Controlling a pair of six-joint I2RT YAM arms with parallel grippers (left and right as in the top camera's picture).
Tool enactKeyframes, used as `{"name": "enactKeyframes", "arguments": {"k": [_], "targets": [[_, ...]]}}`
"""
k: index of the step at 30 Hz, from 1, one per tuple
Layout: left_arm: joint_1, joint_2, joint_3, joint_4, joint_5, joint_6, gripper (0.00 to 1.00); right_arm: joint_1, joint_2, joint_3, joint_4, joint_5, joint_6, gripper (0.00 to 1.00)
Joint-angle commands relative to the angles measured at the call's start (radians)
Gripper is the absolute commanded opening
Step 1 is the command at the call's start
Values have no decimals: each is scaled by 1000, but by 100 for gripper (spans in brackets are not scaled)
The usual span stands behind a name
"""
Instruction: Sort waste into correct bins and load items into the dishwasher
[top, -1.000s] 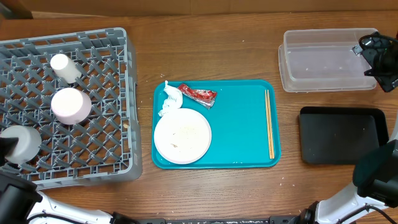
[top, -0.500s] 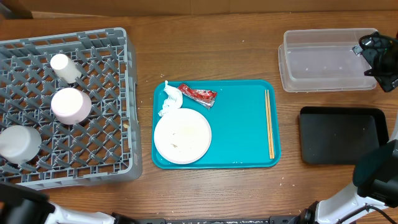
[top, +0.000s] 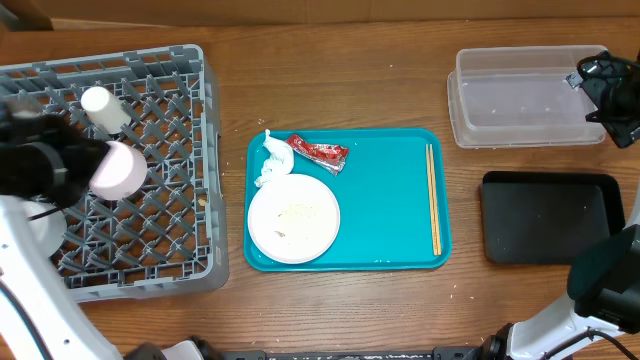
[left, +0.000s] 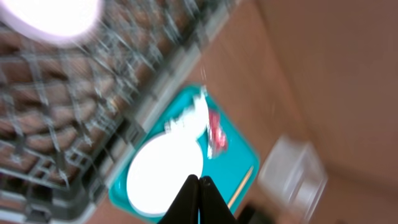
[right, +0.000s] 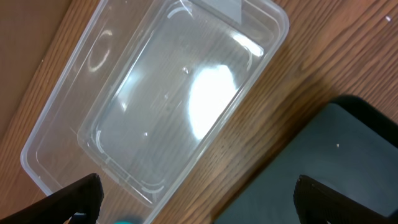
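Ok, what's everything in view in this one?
dish rack: one, grey, table's left
cup: one, white, in the rack
round vessel: one, pinkish, in the rack
serving tray: one, teal, centre
plate: one, white, on the tray
napkin: one, white, on the tray
wrapper: one, red, on the tray
chopsticks: pair, wooden, tray's right side
clear tub: one, clear, far right
black tray: one, black, near tub
left arm: one, black-white, over rack, jaws shut
right arm: one, black, at the tub, jaws open

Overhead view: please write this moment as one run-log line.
left gripper shut, empty, over rack | right gripper open over tub | plate, napkin, wrapper on teal tray
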Motion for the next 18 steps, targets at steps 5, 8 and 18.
{"name": "enactKeyframes", "arguments": {"k": [5,8,18], "targets": [[-368,35,-1,-45,-348,27,100,-1,-1,3,3,7,6,100],[-496,80,-2,-43,-450,30,100,-1,-1,3,13,0,6,100],[-587,230,-2,-42,-510,29,100,-1,-1,3,31,-535,-9,100]]}}
